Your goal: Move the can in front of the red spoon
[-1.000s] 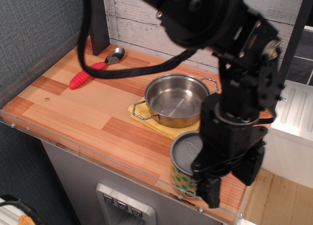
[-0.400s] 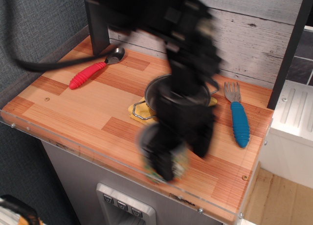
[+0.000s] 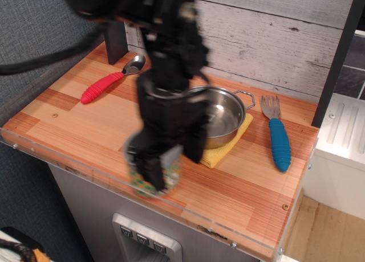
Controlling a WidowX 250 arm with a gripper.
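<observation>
Dotted can (image 3: 149, 184) shows only as blur under the hand (image 3: 157, 168).

One cam only: high, off the table's (image 3: 74, 134) front edge, looking down & back toward the rear plank wall (image 3: 285, 40); mid-range, whole top visible.

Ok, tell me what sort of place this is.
Probably a toy or mock kitchen counter: a wooden worktop bearing a steel pot, a red spoon and a blue fork, backed by plank wall.
</observation>
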